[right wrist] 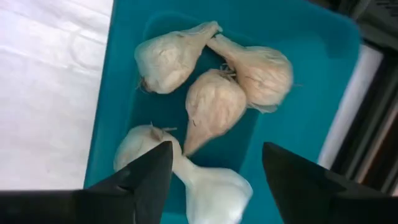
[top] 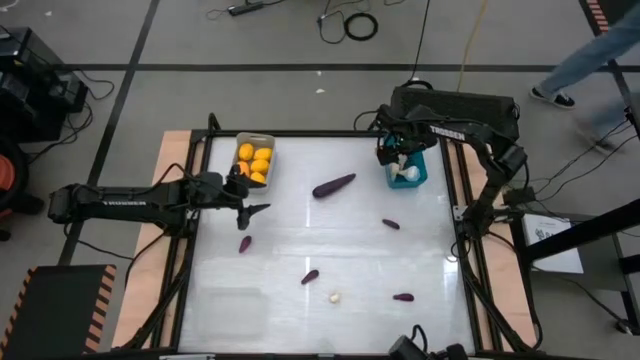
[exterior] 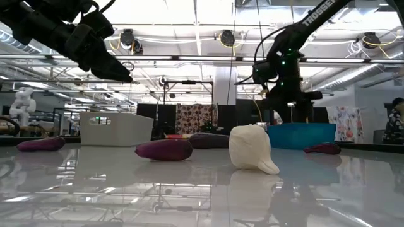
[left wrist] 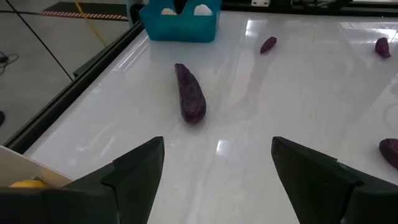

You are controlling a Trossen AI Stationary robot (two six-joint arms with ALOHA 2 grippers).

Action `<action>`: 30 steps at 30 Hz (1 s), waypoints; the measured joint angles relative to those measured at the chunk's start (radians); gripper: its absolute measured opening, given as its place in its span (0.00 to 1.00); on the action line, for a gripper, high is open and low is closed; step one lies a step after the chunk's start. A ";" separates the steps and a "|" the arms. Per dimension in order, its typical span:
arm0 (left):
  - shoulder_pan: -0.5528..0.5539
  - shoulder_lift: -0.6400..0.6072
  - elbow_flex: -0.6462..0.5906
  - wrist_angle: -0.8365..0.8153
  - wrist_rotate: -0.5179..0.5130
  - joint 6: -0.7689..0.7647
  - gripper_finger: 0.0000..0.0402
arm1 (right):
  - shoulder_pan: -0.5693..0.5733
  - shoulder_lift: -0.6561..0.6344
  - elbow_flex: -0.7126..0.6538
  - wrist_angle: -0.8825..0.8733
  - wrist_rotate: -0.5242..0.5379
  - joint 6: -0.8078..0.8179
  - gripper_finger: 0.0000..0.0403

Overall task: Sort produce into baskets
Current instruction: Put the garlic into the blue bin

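My left gripper (top: 252, 203) is open and empty above the table, just near of the light grey basket (top: 255, 160), which holds several orange-yellow fruits (top: 253, 158). It faces the large purple eggplant (left wrist: 189, 93). My right gripper (right wrist: 217, 168) is open and empty above the teal basket (top: 407, 172), which holds several garlic bulbs (right wrist: 214, 102). Small purple eggplants (top: 245, 243) (top: 310, 277) (top: 390, 224) and one more (top: 403, 297) lie on the table. A loose garlic bulb (top: 335, 297) lies near the front. The clear basket (top: 235, 305) shows faintly at the near left.
The white tabletop has a dark frame rail (top: 460, 230) along its sides. A black box (top: 60, 305) stands off the table's far right corner. A person's legs (top: 590, 55) show on the floor beyond the far right corner. Cables (top: 350, 22) lie on the floor behind.
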 joint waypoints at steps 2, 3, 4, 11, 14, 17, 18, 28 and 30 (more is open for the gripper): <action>0.000 0.000 0.000 0.011 0.000 0.000 0.76 | 0.000 -0.029 0.000 -0.014 0.001 -0.002 0.60; 0.000 0.000 0.000 0.014 0.000 0.000 0.76 | 0.000 -0.043 0.000 -0.020 0.001 0.000 0.60; 0.000 0.000 0.000 0.014 0.000 0.000 0.76 | 0.001 -0.061 0.001 -0.024 -0.001 0.004 0.60; 0.000 0.000 0.000 0.014 0.000 -0.005 0.76 | 0.114 -0.191 0.001 -0.035 -0.111 0.058 0.59; 0.000 0.000 0.000 0.014 0.000 -0.005 0.76 | 0.224 -0.236 0.001 -0.016 -0.122 0.088 0.59; 0.000 0.000 0.000 0.019 0.000 -0.007 0.76 | 0.361 -0.258 0.002 0.014 -0.124 0.140 0.59; 0.000 0.000 0.000 0.021 0.000 -0.008 0.76 | 0.409 -0.259 0.002 0.028 -0.124 0.160 0.59; -0.001 0.000 -0.001 0.047 0.048 -0.009 0.76 | 0.907 -0.227 0.002 0.354 -0.118 0.309 0.59; -0.001 0.000 -0.001 0.052 0.049 -0.009 0.76 | 0.995 -0.208 0.002 0.439 -0.097 0.302 0.59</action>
